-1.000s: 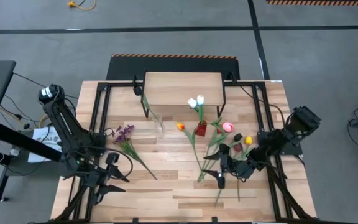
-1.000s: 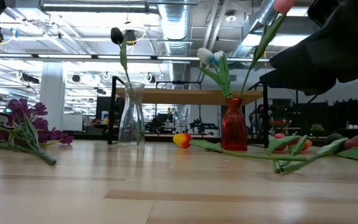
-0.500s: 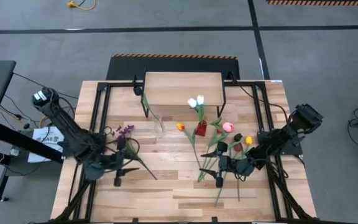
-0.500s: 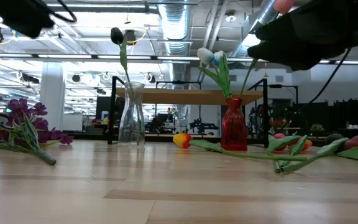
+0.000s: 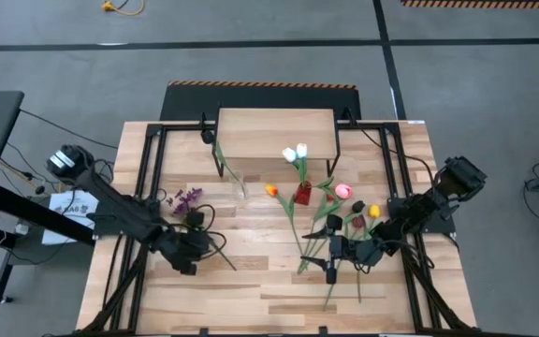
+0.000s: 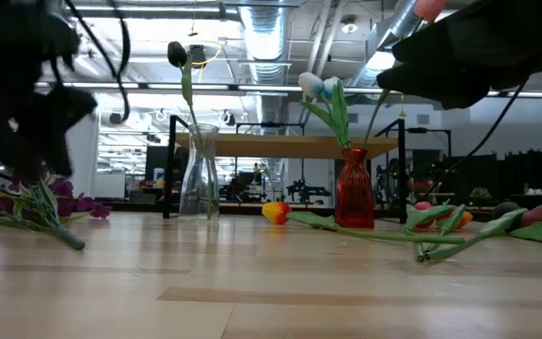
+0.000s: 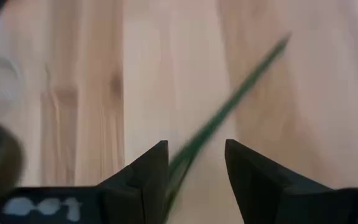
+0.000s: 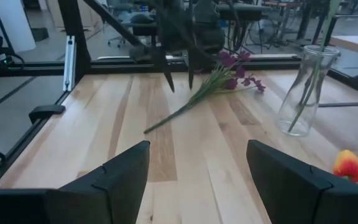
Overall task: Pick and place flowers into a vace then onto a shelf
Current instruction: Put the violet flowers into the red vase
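1. Hovering over the green stem of the purple sprig (image 5: 189, 198), the left gripper (image 5: 187, 257) sits at the worktop's (image 5: 251, 290) left front; the left wrist view shows its fingers (image 7: 148, 177) partly apart with the stem between them, not clamped.
2. Right gripper (image 5: 330, 253) waits above the right front of the worktop, fingers (image 8: 114, 177) wide apart, holding nothing.
3. Clear glass vase (image 6: 199, 174) stands in front of the shelf (image 5: 274, 131), holding 1 dark-headed tulip (image 6: 177, 54).
4. Red vase (image 6: 354, 190) stands right of it, holding 2 white tulips (image 5: 295, 153) and 1 pink tulip.
5. Orange tulip (image 5: 271, 191) lies between the 2 vases; yellow (image 5: 374, 212) and dark red (image 5: 356, 224) tulips lie right of the red vase.
6. Shelf stands at the worktop's far side with no flowers on top.
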Controlling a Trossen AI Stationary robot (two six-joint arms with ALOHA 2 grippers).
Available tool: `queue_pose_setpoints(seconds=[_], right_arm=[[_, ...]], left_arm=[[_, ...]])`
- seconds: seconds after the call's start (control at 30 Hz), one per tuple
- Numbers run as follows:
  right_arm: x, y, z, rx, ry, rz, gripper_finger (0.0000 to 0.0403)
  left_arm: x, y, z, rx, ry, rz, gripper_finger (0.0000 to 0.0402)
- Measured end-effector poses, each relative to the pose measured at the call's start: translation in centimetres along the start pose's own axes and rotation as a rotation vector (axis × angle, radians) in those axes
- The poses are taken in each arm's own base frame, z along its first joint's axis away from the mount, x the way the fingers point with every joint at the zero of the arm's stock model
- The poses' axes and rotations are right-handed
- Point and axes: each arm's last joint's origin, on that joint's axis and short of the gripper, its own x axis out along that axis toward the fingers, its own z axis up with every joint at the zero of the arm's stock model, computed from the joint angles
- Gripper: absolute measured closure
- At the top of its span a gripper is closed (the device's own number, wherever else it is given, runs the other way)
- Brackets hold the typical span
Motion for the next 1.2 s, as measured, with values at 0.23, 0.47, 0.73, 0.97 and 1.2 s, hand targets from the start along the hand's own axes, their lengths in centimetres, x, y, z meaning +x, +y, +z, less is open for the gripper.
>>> queue_pose_setpoints(seconds=[0.23, 0.47, 0.73, 0.97, 1.2], right_arm=[[0.0, 0.0, 0.0, 0.029, -0.003, 0.000, 0.0140], [0.0, 0.0, 0.0, 0.054, -0.001, 0.000, 0.0140], [0.0, 0.0, 0.0, 0.101, 0.001, 0.002, 0.0140], [-0.5, 0.6, -0.1, 0.108, 0.002, 0.029, 0.0140], [-0.6, 0.7, -0.1, 0.125, 0.001, 0.032, 0.0140]], left_arm=[[1.7, 0.0, -0.8, 0.068, 0.167, 0.074, 0.0252], [1.4, 0.3, 0.8, 0.140, 0.180, 0.118, 0.0252], [0.5, 0.3, 1.7, 0.212, 0.227, 0.129, 0.0252], [0.5, 1.4, 1.1, 0.170, 0.322, 0.187, 0.0252], [1.4, 2.3, 1.4, 0.122, 0.352, 0.177, 0.0252]])
